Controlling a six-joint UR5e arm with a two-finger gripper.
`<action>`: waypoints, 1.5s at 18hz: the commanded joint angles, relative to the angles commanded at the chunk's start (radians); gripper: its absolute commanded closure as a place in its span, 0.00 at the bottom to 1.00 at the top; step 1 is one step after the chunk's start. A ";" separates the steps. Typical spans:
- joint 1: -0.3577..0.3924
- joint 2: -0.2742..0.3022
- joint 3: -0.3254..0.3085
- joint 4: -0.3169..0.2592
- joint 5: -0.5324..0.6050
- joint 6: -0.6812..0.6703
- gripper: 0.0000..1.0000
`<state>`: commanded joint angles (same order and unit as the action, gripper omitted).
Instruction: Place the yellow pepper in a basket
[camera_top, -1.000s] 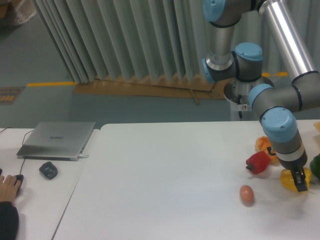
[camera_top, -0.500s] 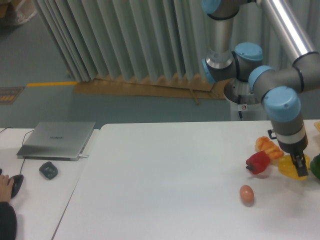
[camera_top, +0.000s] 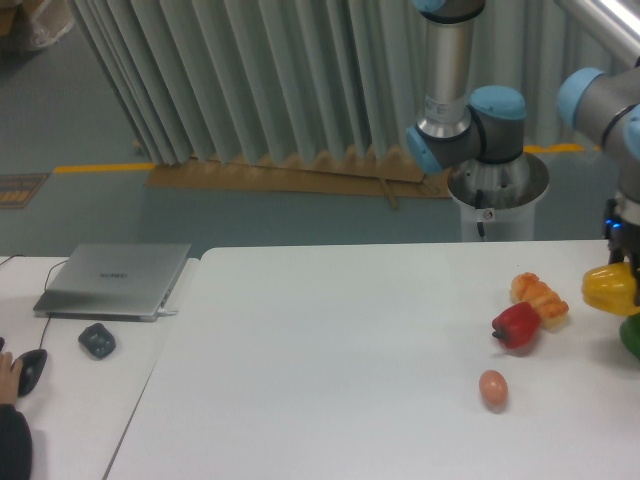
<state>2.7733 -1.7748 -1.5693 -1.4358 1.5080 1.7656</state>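
We are seeing the yellow pepper (camera_top: 609, 288) hanging above the table (camera_top: 330, 350) at the right edge, beside the orange ridged item (camera_top: 538, 298) and red pepper (camera_top: 517, 325); the gripper is mostly cropped; we cannot tell its jaws' state.

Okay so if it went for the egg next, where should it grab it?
Take the egg from straight above, claw closing across its narrower middle. It lies alone on the bare table, apart from the red pepper, so both sides look free, and its rounded ends would probably slip.
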 joint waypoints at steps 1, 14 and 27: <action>0.012 -0.003 0.003 0.002 0.004 0.002 0.43; 0.121 -0.068 0.055 0.052 0.176 0.399 0.44; 0.170 -0.124 0.037 0.120 0.182 0.402 0.39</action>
<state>2.9437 -1.8991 -1.5324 -1.3162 1.6904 2.1675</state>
